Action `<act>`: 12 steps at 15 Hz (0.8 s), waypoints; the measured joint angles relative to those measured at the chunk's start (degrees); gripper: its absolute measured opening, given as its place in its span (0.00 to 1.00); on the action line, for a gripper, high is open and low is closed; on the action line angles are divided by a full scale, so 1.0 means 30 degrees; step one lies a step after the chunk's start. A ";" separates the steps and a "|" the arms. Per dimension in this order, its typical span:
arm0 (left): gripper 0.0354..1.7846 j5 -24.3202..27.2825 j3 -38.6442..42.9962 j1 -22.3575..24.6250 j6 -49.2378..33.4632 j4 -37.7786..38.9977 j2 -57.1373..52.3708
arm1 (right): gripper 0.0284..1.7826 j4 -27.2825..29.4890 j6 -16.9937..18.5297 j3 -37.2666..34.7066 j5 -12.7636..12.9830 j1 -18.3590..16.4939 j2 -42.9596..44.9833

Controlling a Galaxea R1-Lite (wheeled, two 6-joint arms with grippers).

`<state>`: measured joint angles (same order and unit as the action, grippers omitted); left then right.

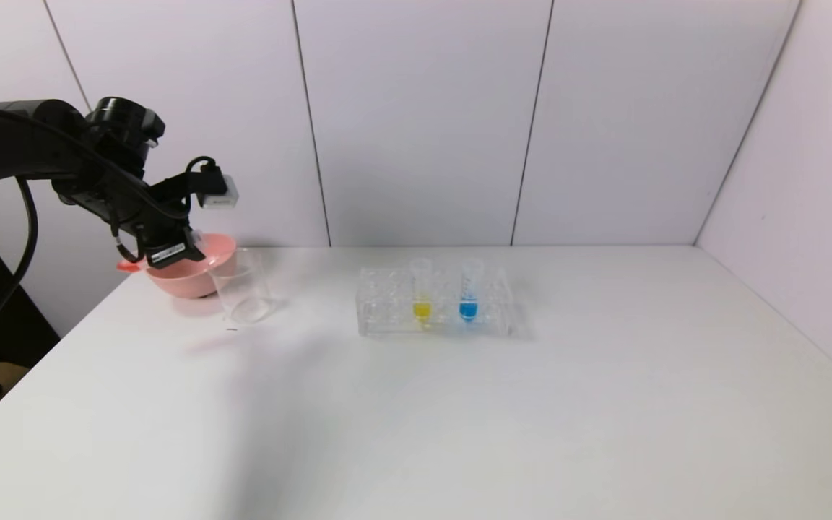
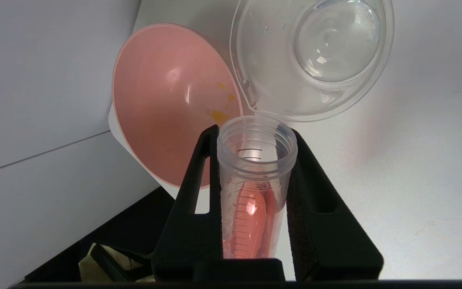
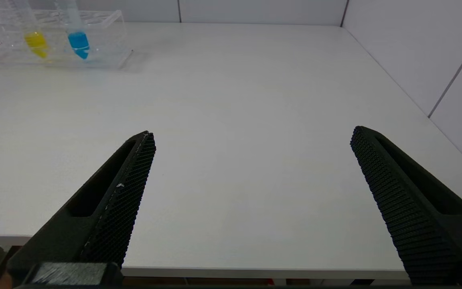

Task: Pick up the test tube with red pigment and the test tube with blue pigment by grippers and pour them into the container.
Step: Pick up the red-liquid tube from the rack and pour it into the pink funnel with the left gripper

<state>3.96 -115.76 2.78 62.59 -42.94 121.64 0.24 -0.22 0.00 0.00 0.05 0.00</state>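
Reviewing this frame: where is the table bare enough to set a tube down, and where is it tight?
Bare: the white table in front of and right of the tube rack. Also between rack and glass beaker. Crowded: the far left corner, where beaker, pink bowl and left gripper holding the red-pigment tube sit together.

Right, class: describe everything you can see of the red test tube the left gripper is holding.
The red tube is clear plastic with a threaded, uncapped mouth and printed graduation marks. Orange-red liquid sits in its lower part. The left gripper is shut on it, a black finger pressing each side just below the mouth. It hangs above the table edge, its mouth pointing toward the pink bowl and the empty beaker, touching neither.
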 joint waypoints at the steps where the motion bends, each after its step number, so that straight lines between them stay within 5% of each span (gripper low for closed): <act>1: 0.25 -0.0248 0.0000 -0.0045 0.0000 0.0008 0.0000 | 1.00 0.0008 -0.0008 0.0000 0.0000 0.0000 0.0000; 12: 0.25 -0.1491 0.0000 -0.0423 0.0000 0.0126 0.0102 | 1.00 0.0000 0.0000 0.0000 0.0000 0.0008 0.0000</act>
<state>-0.51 -115.76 1.51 62.59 -42.56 121.94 0.24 -0.22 0.00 0.00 0.07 0.00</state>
